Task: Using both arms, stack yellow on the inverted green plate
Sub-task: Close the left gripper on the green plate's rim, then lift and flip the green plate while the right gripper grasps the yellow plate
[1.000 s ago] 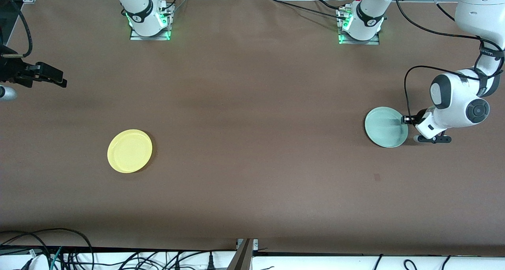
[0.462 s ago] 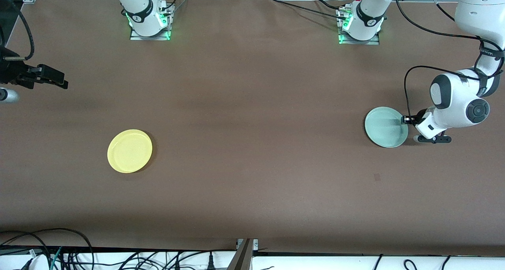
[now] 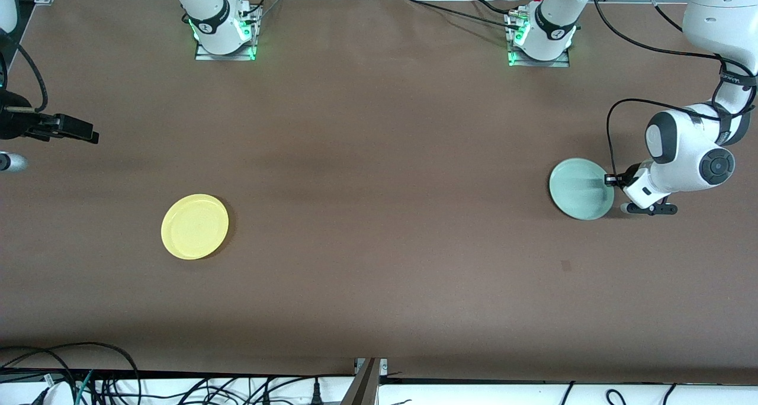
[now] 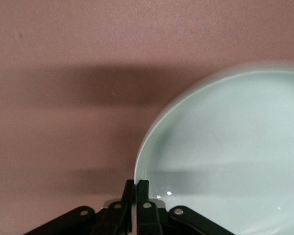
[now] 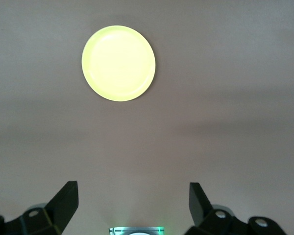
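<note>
The wide brown counter (image 3: 379,174) carries two plates, one toward each arm's end. Over at the left arm's end, the white jointed left arm (image 3: 690,156) folds down low, its small black left gripper (image 3: 610,180) clenched on the rim of the round, shallow, pale mint-green plate (image 3: 580,189). In the left wrist view the two black fingers (image 4: 142,188) are pressed close together with the plate's edge pinched between them, and the plate (image 4: 225,152) spreads out away from the gripper with its hollow side up. It seems tipped slightly, the gripped edge raised, though I can't be sure of that. Being round, it has no long axis to speak of.

Toward the right arm's end, the round, shallow, bright yellow plate (image 3: 195,226) lies flat on the counter, hollow side up, nearer the front camera than the green one. The black right gripper (image 3: 65,127) hangs in the air over the counter's edge at that end, well apart from the yellow plate. Its fingers (image 5: 63,200) are spread wide and hold nothing; the yellow plate (image 5: 118,63) sits out ahead of them in the right wrist view.
</note>
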Robot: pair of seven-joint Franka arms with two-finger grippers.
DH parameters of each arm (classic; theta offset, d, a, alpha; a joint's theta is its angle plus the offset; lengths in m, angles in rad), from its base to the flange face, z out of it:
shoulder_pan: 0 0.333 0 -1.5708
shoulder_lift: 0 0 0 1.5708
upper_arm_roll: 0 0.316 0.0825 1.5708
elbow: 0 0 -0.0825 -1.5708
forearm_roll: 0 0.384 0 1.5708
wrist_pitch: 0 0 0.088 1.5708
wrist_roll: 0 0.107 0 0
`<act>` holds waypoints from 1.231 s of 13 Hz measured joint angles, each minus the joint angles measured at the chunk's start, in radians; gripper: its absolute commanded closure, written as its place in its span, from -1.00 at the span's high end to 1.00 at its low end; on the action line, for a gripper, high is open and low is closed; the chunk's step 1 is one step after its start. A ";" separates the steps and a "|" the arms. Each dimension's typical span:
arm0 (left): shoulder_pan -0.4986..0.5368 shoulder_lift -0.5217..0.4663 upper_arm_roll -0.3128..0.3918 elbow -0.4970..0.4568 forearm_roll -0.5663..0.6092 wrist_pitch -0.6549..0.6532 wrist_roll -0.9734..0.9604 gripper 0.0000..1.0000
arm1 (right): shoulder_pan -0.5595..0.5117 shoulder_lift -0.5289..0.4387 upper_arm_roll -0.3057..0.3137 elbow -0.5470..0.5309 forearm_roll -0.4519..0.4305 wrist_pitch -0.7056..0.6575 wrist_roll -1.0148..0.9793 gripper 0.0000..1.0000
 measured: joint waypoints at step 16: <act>-0.157 -0.015 -0.004 0.426 0.021 -0.513 -0.045 -1.00 | -0.015 0.200 0.000 -0.002 0.001 0.173 0.000 1.00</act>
